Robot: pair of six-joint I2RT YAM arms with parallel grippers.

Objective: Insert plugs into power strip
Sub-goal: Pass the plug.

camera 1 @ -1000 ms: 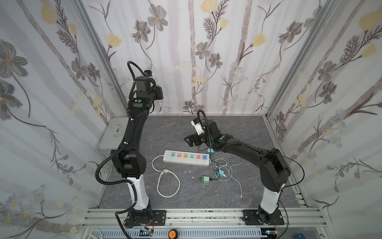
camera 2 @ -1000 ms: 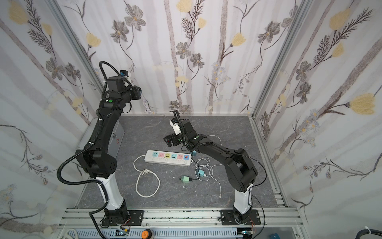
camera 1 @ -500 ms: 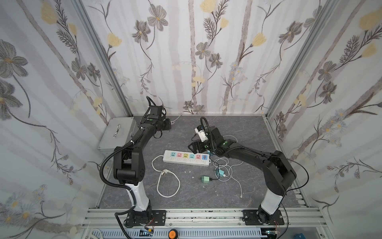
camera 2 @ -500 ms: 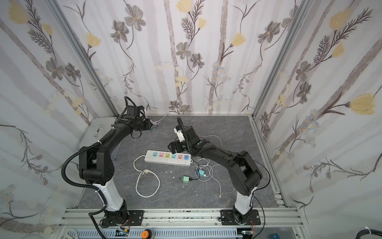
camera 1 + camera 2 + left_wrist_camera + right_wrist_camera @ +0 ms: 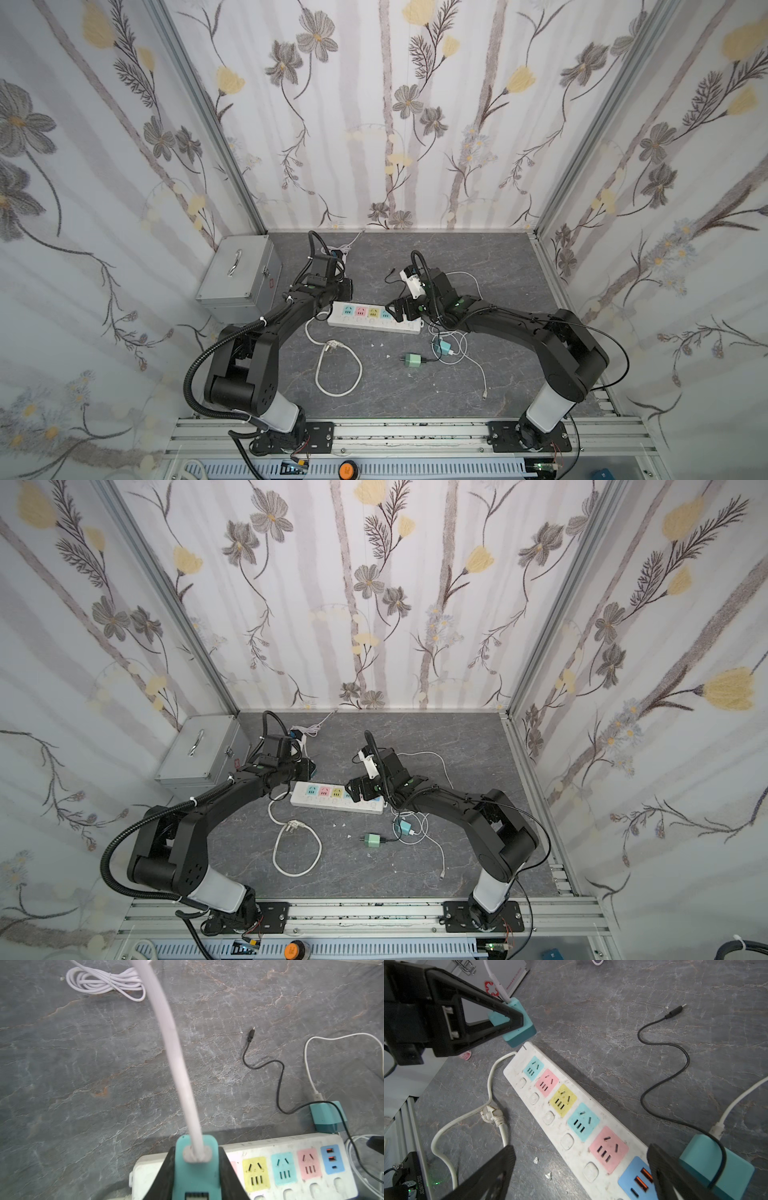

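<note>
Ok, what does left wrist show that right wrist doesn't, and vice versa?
Only left wrist: the whole coiled bundle of thin white cable; the other catches at most a loop. Only right wrist: the white three-prong plug and the grey metal box. Both: the long white power strip, the thin black cable, a loose teal cube plug beside it, and a second teal cube plug clamped in the left gripper.

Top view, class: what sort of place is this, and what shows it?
Likely a robot test cell: left arm and right arm bolted to a metal rail, wallpapered panels boxing in the table, a power strip set out.
</note>
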